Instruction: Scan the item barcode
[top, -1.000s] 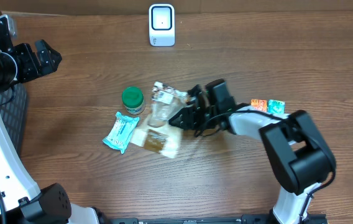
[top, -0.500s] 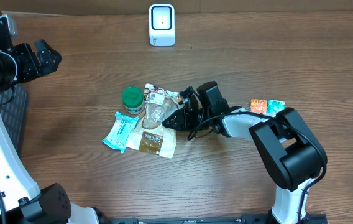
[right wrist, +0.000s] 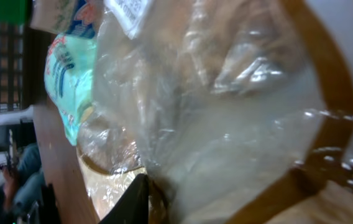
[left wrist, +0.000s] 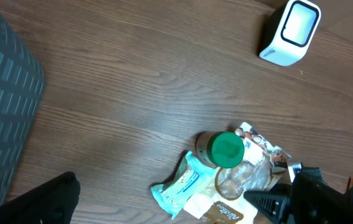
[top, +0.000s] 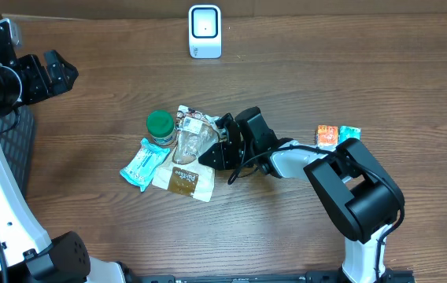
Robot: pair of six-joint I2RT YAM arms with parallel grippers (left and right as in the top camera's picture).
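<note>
The item, a clear snack bag with a brown label (top: 186, 161), lies in a small pile at the table's middle. My right gripper (top: 214, 153) reaches in low from the right and is shut on the bag's right edge. In the right wrist view crinkled plastic (right wrist: 226, 112) fills the frame, with one dark fingertip (right wrist: 133, 199) pressed into it. No barcode can be made out. The white scanner (top: 205, 31) stands at the table's far edge, also seen from the left wrist camera (left wrist: 290, 32). My left gripper (top: 49, 75) hangs open and empty at the far left, well away from the pile.
A green-lidded jar (top: 160, 126) and a teal packet (top: 142, 163) touch the bag's left side. Two small packets, orange (top: 328, 134) and teal (top: 350, 134), lie to the right beside my right arm. A dark ribbed bin (left wrist: 2, 112) stands at the left edge.
My right gripper has slid left, pushing the bag, jar and teal packet leftward, and its jaws have narrowed on the bag. The left arm has not moved.
</note>
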